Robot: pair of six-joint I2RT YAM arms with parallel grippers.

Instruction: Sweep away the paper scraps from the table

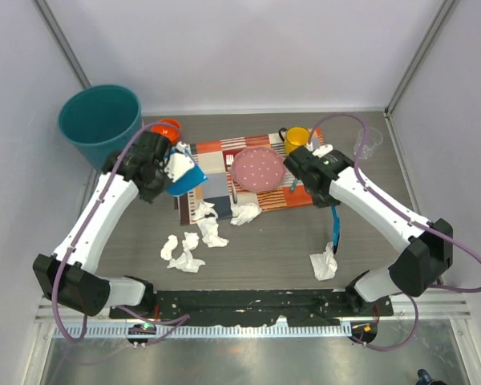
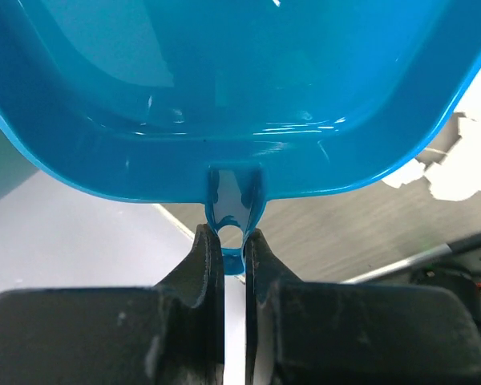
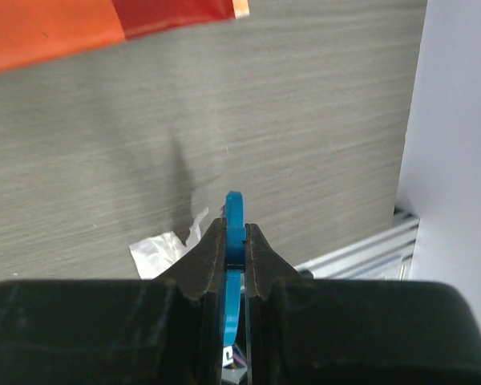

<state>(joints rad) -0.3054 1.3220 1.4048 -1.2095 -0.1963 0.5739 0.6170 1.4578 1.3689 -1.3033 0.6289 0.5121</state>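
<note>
Several white paper scraps lie on the grey wood-grain table point(image 1: 272, 249): a cluster point(image 1: 184, 253) at front left, two point(image 1: 211, 227) point(image 1: 245, 212) at the placemat's near edge, one point(image 1: 324, 263) at front right. My left gripper point(image 1: 167, 171) point(image 2: 232, 241) is shut on the handle tab of a blue dustpan point(image 1: 189, 178) point(image 2: 240, 96), held raised near the bin. My right gripper point(image 1: 331, 202) point(image 3: 235, 234) is shut on a thin blue brush handle point(image 1: 335, 228) point(image 3: 235, 210), above the table beside the front-right scrap point(image 3: 162, 253).
A teal bin point(image 1: 100, 120) stands at the back left. A patchwork placemat point(image 1: 216, 156) point(image 3: 104, 24) carries a pink plate point(image 1: 256, 168). A yellow mug point(image 1: 297, 139) stands at the placemat's back right, an orange cup point(image 1: 168, 126) off its back left corner and a clear glass point(image 1: 369, 143) to its right. The metal rail point(image 1: 256, 301) runs along the near edge.
</note>
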